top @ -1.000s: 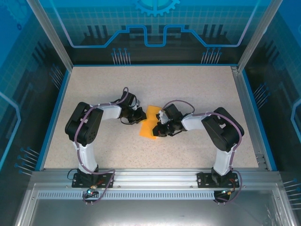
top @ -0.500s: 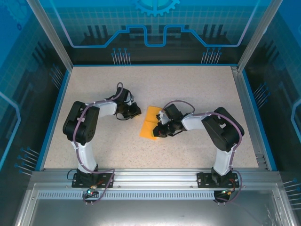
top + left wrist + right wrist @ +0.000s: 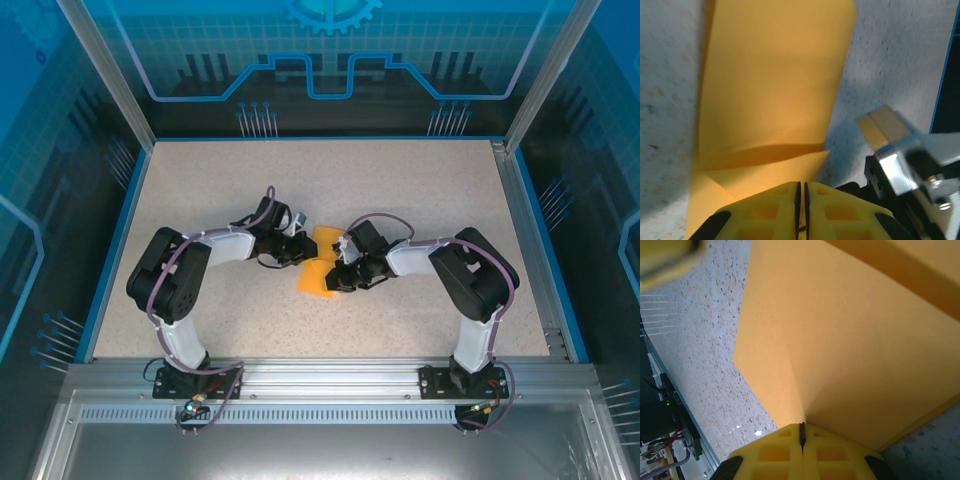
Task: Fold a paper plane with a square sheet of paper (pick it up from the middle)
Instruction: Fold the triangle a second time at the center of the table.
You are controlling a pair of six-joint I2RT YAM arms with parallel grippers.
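The square sheet of paper point(image 3: 318, 268) lies partly folded at the table's middle, orange-yellow, one flap lifted. My right gripper point(image 3: 339, 277) is shut on its right edge; in the right wrist view a crease in the paper point(image 3: 855, 340) runs straight into the closed fingertips point(image 3: 801, 428). My left gripper point(image 3: 302, 250) is slightly open at the sheet's upper left edge. In the left wrist view its slightly parted tips point(image 3: 801, 186) sit over the paper point(image 3: 775, 85), with a low folded flap point(image 3: 770, 167) just ahead of them. Whether paper is pinched between them is unclear.
The speckled tabletop point(image 3: 400, 190) is bordered by a blue rim point(image 3: 113, 240) and aluminium frame posts. The right arm's wrist point(image 3: 900, 155) shows close beside the left fingers. A blurred yellow finger point(image 3: 665, 252) of the left gripper shows in the right wrist view.
The left gripper drew back to the left off the paper, then came forward again onto its upper left edge. The paper's top part now looks more folded. The right gripper kept its hold.
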